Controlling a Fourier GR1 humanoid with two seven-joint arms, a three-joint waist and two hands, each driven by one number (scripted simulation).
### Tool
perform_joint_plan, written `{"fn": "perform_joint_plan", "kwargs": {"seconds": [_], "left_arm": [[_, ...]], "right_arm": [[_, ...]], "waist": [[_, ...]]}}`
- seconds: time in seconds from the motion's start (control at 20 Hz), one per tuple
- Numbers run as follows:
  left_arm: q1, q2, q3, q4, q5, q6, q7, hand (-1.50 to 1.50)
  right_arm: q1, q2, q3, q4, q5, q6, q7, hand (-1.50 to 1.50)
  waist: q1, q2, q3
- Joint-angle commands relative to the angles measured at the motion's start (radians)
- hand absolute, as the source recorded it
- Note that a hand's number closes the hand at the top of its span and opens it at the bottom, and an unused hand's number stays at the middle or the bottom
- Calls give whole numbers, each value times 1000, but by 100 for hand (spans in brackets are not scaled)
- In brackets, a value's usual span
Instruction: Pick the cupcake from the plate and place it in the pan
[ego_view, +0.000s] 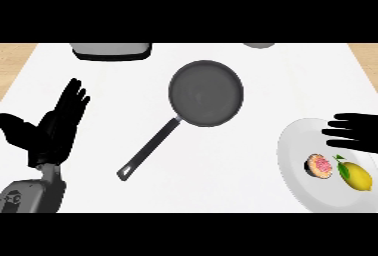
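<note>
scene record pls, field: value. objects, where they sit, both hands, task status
cupcake: on the plate, standing upright, beside the lemon
lemon: on the plate, right of the cupcake
plate: white, at the counter's right edge
pan: mid-counter, nothing in it, handle pointing toward lower left
left robot hand: open, fingers up, resting at the left side
right robot hand: open, fingers straight, over the plate's far part, not touching the cupcake
appliances at far edge: cut off, cannot identify
task status: cupcake not yet picked
</note>
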Motion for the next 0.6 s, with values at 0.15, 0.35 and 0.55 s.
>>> {"fn": "perform_joint_plan", "kwargs": {"seconds": [0.15, 0.35, 0.55], "left_arm": [[-6, 4, 39, 24, -9, -41, -19, 0], [-69, -23, 32, 69, -34, -11, 5, 0], [-43, -23, 54, 88, -36, -38, -50, 0]], "right_arm": [[77, 28, -110, -91, 55, 42, -18, -150], [99, 72, -117, -214, 57, 120, 58, -150], [182, 48, -163, -260, 121, 117, 79, -150]], "waist": [[-3, 0, 0], [-5, 1, 0], [-8, 0, 0]]}}
